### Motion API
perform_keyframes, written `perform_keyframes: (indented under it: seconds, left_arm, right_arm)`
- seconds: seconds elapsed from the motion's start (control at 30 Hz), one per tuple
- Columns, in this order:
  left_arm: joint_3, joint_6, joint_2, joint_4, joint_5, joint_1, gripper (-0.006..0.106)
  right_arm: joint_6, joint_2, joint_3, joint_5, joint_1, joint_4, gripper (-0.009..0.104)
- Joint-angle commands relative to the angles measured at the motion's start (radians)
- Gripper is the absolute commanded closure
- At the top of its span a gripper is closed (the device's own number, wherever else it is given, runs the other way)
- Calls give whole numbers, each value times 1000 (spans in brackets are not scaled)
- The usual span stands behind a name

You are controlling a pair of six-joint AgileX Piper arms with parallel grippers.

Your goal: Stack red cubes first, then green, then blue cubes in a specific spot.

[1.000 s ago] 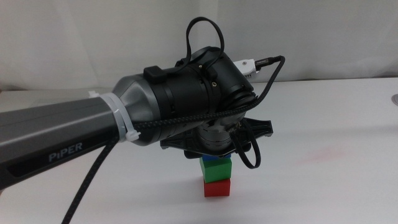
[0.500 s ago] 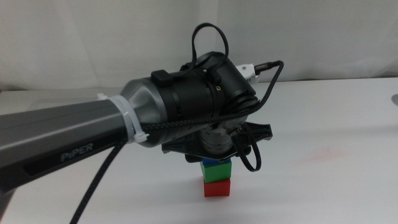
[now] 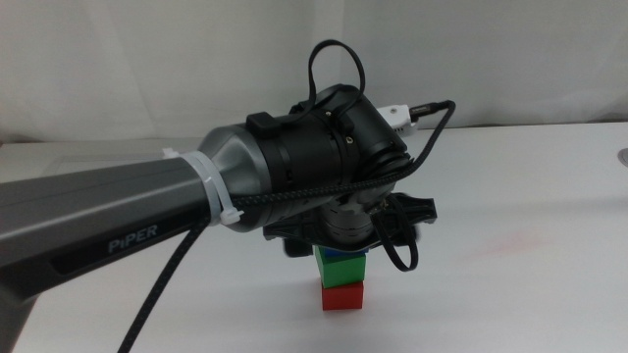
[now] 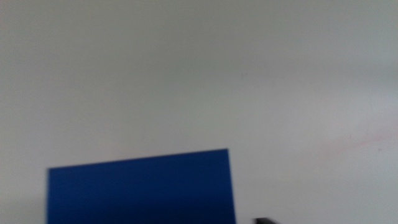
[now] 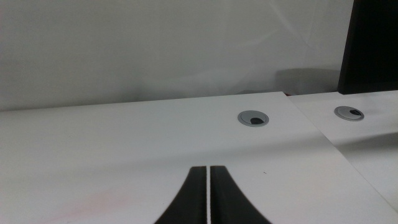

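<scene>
Middle view shows the left arm reaching in from the left of the frame, its wrist housing covering the top of a stack at lower centre. The red cube [image 3: 342,296] sits on the white worktop [image 3: 530,235], the green cube [image 3: 340,270] rests squarely on it, and only a sliver of the blue cube [image 3: 339,253] shows above the green, directly under the left pincer [image 3: 343,243]. The jaws show, spread apart, on either side of the wrist here. In the left wrist view the blue cube [image 4: 142,188] fills the lower part of the frame and only a dark tip shows at the bottom edge, but with its jaws apart the left pincer is not gripping the cube.

The right pincer [image 5: 208,196] waits away from the stack, jaws pressed together with nothing between them, facing two grey cable grommets in the worktop.

Judgement: the step in hand appears to be seating or releasing the blue cube. To do it well, the cube should rest flat and aligned with the green cube's edges before the jaws move away. They should open evenly, and the arm should lift straight up, without sideways drag that could topple the stack.
</scene>
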Motion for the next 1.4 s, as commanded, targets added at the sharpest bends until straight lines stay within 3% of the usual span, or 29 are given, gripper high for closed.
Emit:
perform_keyframes:
  seconds: [0.0,0.5,0.67,0.8,0.9,1.07,1.1,1.2,1.3,1.37]
  left_arm:
    - [3,0,4,-11,-28,-1,8]
    - [2,58,-114,104,-33,-1,8]
    - [2,194,-234,215,-134,1,8]
    - [2,341,-327,232,-178,80,8]
    - [2,437,-382,186,-178,219,8]
    - [2,673,-458,1,-176,553,8]
    - [4,743,-480,-61,-167,672,8]
    - [20,843,-518,-125,-162,823,12]
    - [77,944,-575,-174,-189,911,24]
    - [137,967,-631,-179,-212,939,46]
  right_arm:
    - [-7,-4,5,-6,-4,-2,97]
    - [-7,-4,5,-6,-4,-2,97]
    - [-7,-4,5,-6,-4,-2,97]
    - [-7,-4,5,-6,-4,-2,97]
    - [-7,-4,5,-6,-4,-2,97]
    - [-7,-4,5,-6,-4,-2,97]
    - [-7,-4,5,-6,-4,-2,97]
    - [-7,-4,5,-6,-4,-2,97]
    - [-7,-4,5,-6,-4,-2,97]
    - [-7,-4,5,-6,-4,-2,97]
